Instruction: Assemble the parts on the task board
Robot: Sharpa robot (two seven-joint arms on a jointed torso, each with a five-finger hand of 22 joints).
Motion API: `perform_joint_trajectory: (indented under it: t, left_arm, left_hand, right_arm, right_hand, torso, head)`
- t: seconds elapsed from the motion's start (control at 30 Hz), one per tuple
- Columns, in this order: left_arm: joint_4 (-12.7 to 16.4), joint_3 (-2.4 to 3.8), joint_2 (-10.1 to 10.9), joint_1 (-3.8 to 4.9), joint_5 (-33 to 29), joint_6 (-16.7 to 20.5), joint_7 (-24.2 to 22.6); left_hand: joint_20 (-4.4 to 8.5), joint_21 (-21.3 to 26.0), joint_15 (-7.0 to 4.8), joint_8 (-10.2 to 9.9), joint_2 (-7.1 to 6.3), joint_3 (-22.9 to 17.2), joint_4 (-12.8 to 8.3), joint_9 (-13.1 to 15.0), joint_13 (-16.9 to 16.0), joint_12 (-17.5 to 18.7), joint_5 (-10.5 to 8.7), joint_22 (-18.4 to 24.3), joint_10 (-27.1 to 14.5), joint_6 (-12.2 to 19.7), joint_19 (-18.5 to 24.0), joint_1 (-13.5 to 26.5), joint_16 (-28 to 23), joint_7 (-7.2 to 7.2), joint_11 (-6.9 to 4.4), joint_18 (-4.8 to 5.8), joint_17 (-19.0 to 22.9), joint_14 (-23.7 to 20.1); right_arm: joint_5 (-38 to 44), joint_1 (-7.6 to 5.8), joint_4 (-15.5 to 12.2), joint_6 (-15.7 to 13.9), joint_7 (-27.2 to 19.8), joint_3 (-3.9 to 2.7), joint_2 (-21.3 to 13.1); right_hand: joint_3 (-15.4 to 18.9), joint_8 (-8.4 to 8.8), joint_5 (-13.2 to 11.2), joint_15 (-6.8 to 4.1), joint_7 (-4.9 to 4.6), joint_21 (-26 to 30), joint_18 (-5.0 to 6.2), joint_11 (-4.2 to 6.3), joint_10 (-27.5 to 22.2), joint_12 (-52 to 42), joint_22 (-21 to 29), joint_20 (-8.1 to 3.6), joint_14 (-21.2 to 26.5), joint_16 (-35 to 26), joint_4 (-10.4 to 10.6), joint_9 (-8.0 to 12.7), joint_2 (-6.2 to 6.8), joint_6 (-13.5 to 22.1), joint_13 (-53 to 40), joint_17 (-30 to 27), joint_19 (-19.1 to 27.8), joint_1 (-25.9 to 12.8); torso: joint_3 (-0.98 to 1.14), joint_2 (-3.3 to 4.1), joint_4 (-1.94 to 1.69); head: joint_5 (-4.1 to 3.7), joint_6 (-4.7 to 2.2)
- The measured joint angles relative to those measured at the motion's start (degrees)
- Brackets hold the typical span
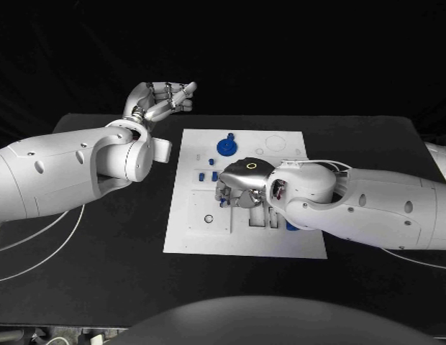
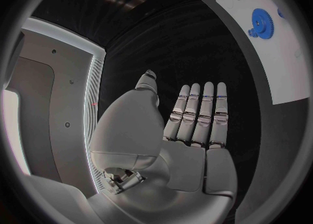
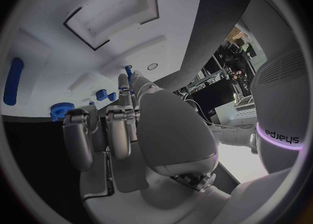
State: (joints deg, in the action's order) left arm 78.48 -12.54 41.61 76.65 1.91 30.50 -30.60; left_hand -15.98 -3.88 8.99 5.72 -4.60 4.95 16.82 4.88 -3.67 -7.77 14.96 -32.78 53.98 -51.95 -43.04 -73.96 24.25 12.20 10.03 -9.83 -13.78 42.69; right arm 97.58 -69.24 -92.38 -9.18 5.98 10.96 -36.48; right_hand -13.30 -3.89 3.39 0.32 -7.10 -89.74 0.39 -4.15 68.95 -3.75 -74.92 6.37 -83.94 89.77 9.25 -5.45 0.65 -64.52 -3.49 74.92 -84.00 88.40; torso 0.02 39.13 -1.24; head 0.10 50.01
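Note:
The white task board [image 1: 197, 237] lies in the middle of the black table. A blue gear [image 1: 226, 147] sits near its far edge, and three small blue parts [image 1: 206, 175] stand left of centre. My right hand [image 1: 242, 188] is low over the board's middle with its fingers curled down. In the right wrist view this hand [image 3: 124, 125] appears to pinch a small blue part [image 3: 128, 71] between thumb and a fingertip, just above the board [image 3: 78, 52]. My left hand [image 1: 166, 97] is raised beyond the board's far left corner. Its fingers [image 2: 199, 114] are straight and hold nothing.
Another blue part [image 1: 291, 226] lies on the board beside my right forearm. Rectangular recesses [image 3: 114, 10] are cut into the board. The gear [image 2: 262, 22] and the board's edge [image 2: 287, 73] also lie ahead of the left hand. A white cable [image 1: 37, 244] trails over the table's left side.

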Motion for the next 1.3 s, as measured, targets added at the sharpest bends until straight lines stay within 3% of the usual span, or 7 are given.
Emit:
perform_joint_trajectory:
  t: [1.3]
  left_arm:
    - [-0.3,0.0,-0.2,0.0,0.0,-0.1,0.0]
  left_hand:
    - [0.0,0.0,0.0,0.0,0.0,0.0,0.0,0.0,0.0,0.0,0.0,0.1,-0.1,0.1,0.0,0.0,0.0,0.07,-0.12,0.0,0.1,0.0]
  right_arm:
    - [-0.8,0.17,0.1,-1.7,-0.1,0.07,-0.2]
  right_hand:
    - [-0.2,-0.07,0.0,0.0,-0.07,0.0,0.0,0.0,0.0,0.0,0.0,0.0,0.0,0.0,0.2,0.0,0.0,0.1,0.0,0.0,0.0,0.0]
  torso:
    - [0.0,-0.01,0.07]
  head:
    - [-0.24,0.0]
